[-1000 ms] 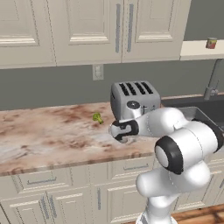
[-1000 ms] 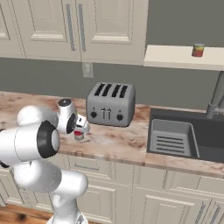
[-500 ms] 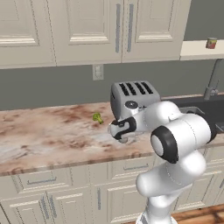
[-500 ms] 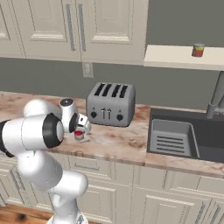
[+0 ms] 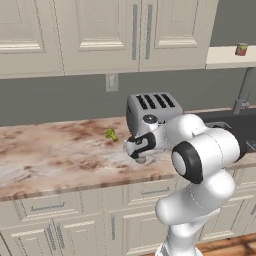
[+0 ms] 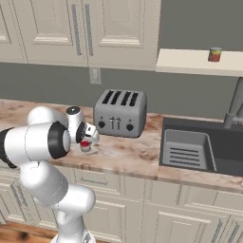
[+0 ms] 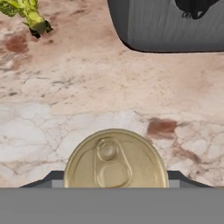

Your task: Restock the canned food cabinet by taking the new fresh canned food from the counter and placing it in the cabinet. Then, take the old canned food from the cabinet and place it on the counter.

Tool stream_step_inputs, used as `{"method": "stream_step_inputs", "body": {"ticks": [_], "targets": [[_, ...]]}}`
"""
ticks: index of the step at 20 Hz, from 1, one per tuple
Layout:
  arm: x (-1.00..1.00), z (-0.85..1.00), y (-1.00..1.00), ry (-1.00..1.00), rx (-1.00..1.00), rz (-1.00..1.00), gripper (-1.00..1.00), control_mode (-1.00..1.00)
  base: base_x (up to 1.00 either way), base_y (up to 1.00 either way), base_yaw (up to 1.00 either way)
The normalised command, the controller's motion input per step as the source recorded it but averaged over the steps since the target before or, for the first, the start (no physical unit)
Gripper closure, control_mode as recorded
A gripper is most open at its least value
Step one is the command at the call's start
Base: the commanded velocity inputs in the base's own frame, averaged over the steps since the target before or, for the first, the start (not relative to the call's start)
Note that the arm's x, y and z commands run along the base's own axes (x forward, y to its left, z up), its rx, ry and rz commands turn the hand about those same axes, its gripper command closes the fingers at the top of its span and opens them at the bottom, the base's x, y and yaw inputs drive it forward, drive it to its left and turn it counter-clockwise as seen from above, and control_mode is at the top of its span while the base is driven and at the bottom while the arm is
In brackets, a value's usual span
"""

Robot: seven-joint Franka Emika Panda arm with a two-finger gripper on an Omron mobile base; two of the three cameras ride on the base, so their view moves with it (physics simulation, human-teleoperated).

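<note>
Red-and-white, the new can (image 6: 85,145) stands upright on the counter (image 5: 60,160), directly under our gripper (image 6: 87,140), which points straight down over its gold pull-tab lid (image 7: 115,159). We cannot tell whether the fingers grip it or stand apart. We judge the lift goes straight up: the toaster (image 6: 120,113) sits near behind, the counter's front edge close ahead. The cabinet shelf (image 6: 199,62), holding the old can (image 6: 215,54), lies up and well to the right, beyond the sink (image 6: 199,147).

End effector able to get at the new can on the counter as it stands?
Probably yes. The end effector hangs right above the new can, which stands upright on the counter in open space; the toaster sits behind it, apart, so nothing blocks the way.
</note>
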Motion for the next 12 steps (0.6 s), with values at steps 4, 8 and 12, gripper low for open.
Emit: {"method": "stream_step_inputs", "body": {"ticks": [4,8,12], "targets": [[-0.35,0.14,0.00,-0.03,0.00,0.03,1.00,-1.00,0.00,0.00,0.00],[-0.44,0.32,0.00,-0.08,0.02,0.07,1.00,-1.00,0.00,0.00,0.00],[-0.41,0.61,-0.03,-0.11,0.05,0.06,1.00,-1.00,0.00,0.00,0.00]]}}
